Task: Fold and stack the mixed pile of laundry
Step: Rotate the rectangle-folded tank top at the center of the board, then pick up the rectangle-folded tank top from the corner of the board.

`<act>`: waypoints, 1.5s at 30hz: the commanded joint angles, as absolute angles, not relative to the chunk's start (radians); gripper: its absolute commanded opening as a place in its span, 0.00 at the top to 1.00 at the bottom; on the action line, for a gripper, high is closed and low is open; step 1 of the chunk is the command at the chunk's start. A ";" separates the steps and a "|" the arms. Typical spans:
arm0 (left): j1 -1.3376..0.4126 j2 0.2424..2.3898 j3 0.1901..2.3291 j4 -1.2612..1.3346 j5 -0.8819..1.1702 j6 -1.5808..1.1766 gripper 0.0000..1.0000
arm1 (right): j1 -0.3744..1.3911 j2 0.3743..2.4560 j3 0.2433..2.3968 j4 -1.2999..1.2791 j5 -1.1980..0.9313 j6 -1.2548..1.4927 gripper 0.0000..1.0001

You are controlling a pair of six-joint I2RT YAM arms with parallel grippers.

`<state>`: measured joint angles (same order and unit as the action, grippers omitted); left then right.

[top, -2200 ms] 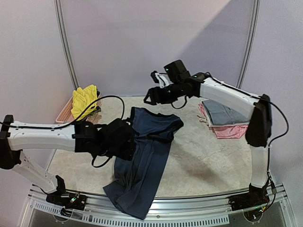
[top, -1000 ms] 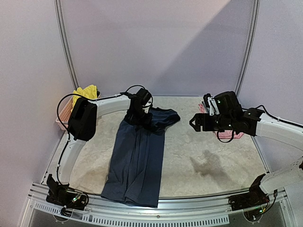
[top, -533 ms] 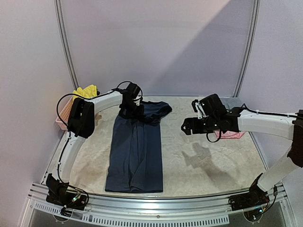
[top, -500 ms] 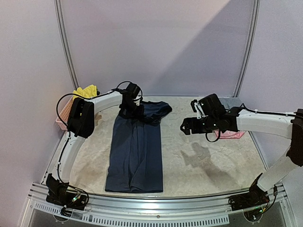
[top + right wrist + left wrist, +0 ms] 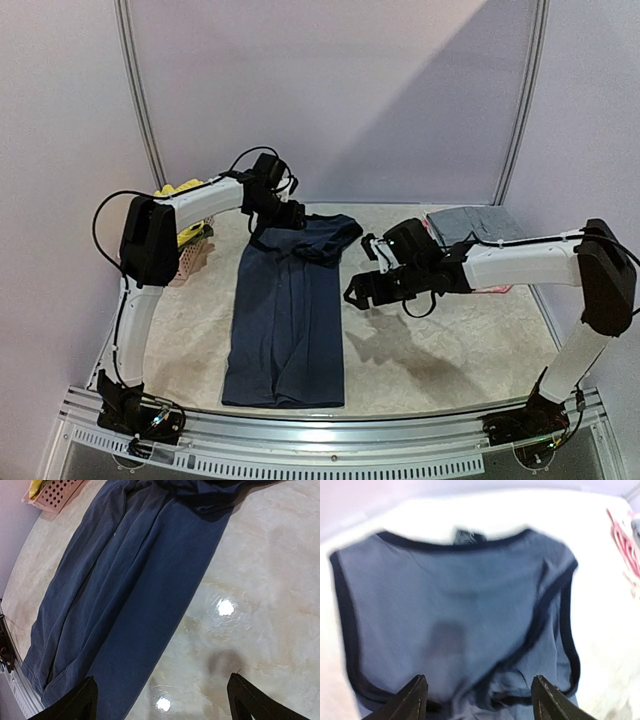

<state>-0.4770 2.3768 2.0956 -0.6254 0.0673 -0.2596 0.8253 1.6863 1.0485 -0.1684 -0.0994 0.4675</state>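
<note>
Laundry pile, left to right: a yellow garment [image 5: 175,192] on the pink basket [image 5: 190,258] at 10 o'clock, the navy top [image 5: 285,320] lying long from 6 towards 12 o'clock on the tabletop [image 5: 470,340], and a folded grey and pink stack [image 5: 470,222] at 2 o'clock. The left tool [image 5: 479,700] is wide and empty above the collar. The right tool [image 5: 162,695] is wide and empty beside the top's right edge. I think a fold made now could trap the bunched right shoulder, or a pinch of one layer could drag the cloth crooked. The top is mostly flat, with long creases.
</note>
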 commanded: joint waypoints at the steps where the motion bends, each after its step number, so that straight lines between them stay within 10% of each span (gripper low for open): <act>1: -0.407 2.444 2.227 -0.657 0.017 -0.189 0.29 | 0.872 1.750 1.095 -0.121 -0.137 0.475 0.10; 7: -0.382 2.428 2.192 -0.685 0.063 -0.235 0.34 | 0.885 1.813 1.118 -0.107 -0.149 0.481 0.12; 21: -0.534 1.774 1.212 -0.492 -0.177 -0.393 0.37 | 0.931 1.887 1.025 -0.054 -0.222 0.586 0.44; 45: -0.936 0.978 0.467 -0.622 -0.167 -0.809 0.41 | 1.221 1.728 0.830 -0.058 -0.114 0.805 0.44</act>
<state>-0.8978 1.0615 0.5068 -0.5724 -0.1772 -0.7197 1.1923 1.7416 0.8566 -0.0307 -0.1680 0.7517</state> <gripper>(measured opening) 0.605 0.576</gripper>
